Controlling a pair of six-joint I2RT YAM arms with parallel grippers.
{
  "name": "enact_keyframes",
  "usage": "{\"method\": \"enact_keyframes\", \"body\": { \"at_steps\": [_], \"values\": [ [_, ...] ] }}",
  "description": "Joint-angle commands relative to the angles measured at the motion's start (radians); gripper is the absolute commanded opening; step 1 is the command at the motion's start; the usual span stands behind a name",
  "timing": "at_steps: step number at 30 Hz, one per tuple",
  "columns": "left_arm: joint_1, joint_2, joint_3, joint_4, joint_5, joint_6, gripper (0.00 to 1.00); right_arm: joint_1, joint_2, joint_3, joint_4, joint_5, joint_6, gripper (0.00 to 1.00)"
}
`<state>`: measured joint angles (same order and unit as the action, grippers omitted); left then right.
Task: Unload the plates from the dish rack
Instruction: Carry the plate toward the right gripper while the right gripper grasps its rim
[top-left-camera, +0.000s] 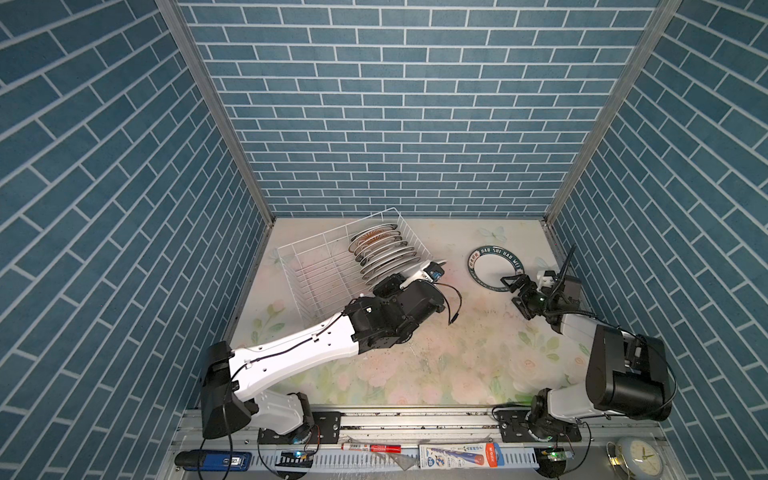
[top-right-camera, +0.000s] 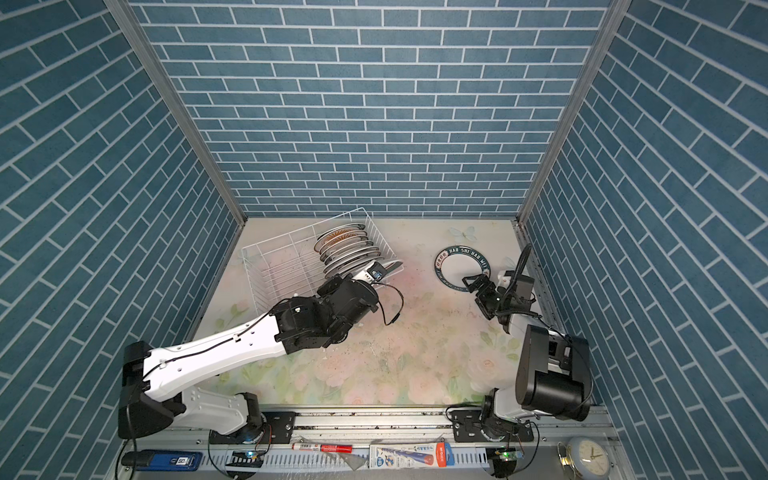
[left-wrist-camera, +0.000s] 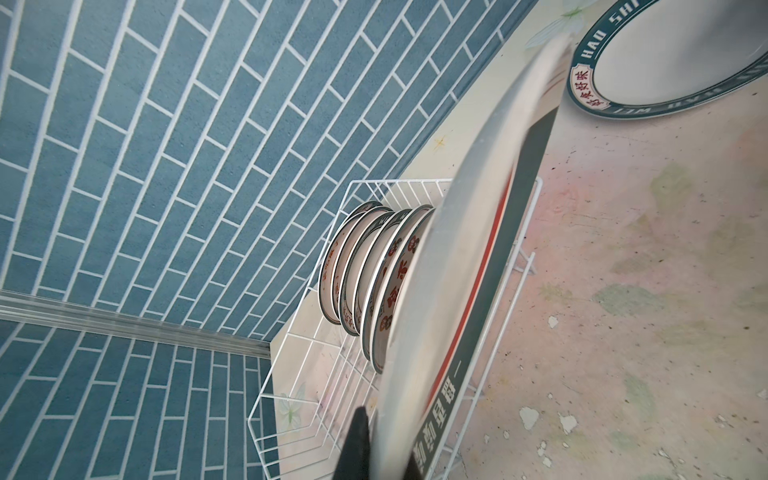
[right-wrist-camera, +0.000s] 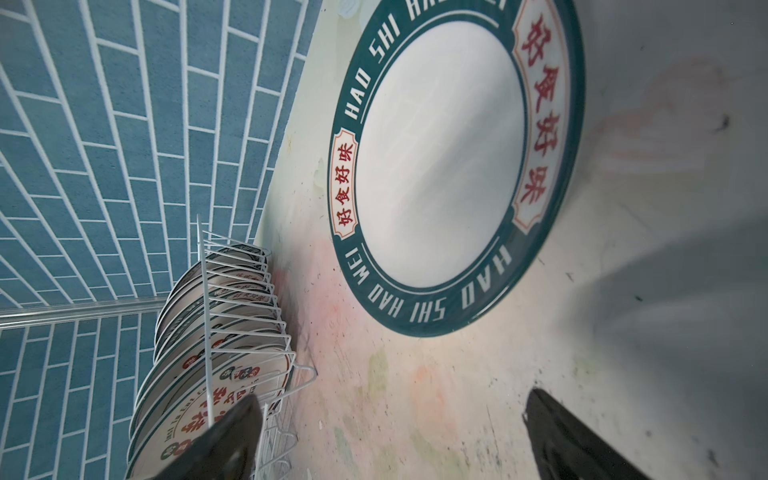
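At the far left of the table (top-left-camera: 415, 353), the dish rack (top-left-camera: 316, 274) is seen, and a row of plates (top-left-camera: 380, 253) is kept upright on edge in its right part. One more plate (left-wrist-camera: 449, 270) is clamped by its rim in the left gripper (top-left-camera: 426, 272), whose jaws are pressed together on it, at the near right corner of the rack. It is held almost edge-on, and whether it is fully clear of the wire wall cannot be told. On the right side, a green-rimmed plate (top-left-camera: 495, 268) is already laid flat on the table, well apart from the rack. The right gripper (top-left-camera: 509, 289) is held just beside its near edge with the jaws spread wide and nothing between them. The step in hand is judged to be the removal of the second plate. For the next move, the plate should be passed to the right gripper.
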<state>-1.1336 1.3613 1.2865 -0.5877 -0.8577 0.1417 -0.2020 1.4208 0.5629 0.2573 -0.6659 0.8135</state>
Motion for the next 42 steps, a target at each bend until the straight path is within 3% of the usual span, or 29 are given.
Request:
{"method": "enact_keyframes", "body": {
  "at_steps": [1,5,10,19,23,29,37,42],
  "values": [
    [0.0,-0.085,0.026,0.036,0.043,-0.074,0.0,-0.002,-0.11,-0.031,-0.041,0.027,-0.021,0.99],
    [0.005,-0.132,0.039,0.029,0.103,-0.153,0.0,0.0,-0.251,-0.052,-0.067,0.02,-0.018,0.99],
    [0.062,-0.145,0.051,0.033,0.198,-0.282,0.0,0.03,-0.412,-0.11,0.034,-0.043,0.024,0.99],
    [0.312,-0.131,-0.043,0.194,0.595,-0.588,0.0,0.296,-0.629,-0.203,0.191,-0.005,0.058,0.98],
    [0.396,-0.12,-0.101,0.339,0.807,-0.7,0.0,0.402,-0.598,-0.219,0.305,0.009,0.048,0.94],
    [0.403,-0.082,-0.12,0.46,0.958,-0.775,0.0,0.509,-0.402,-0.209,0.542,0.03,0.114,0.87],
    [0.413,-0.05,-0.154,0.54,1.017,-0.848,0.0,0.582,-0.293,-0.197,0.68,0.08,0.117,0.84],
    [0.416,-0.029,-0.195,0.624,1.074,-0.905,0.0,0.587,-0.291,-0.182,0.705,0.09,0.126,0.76]
  ]
}}
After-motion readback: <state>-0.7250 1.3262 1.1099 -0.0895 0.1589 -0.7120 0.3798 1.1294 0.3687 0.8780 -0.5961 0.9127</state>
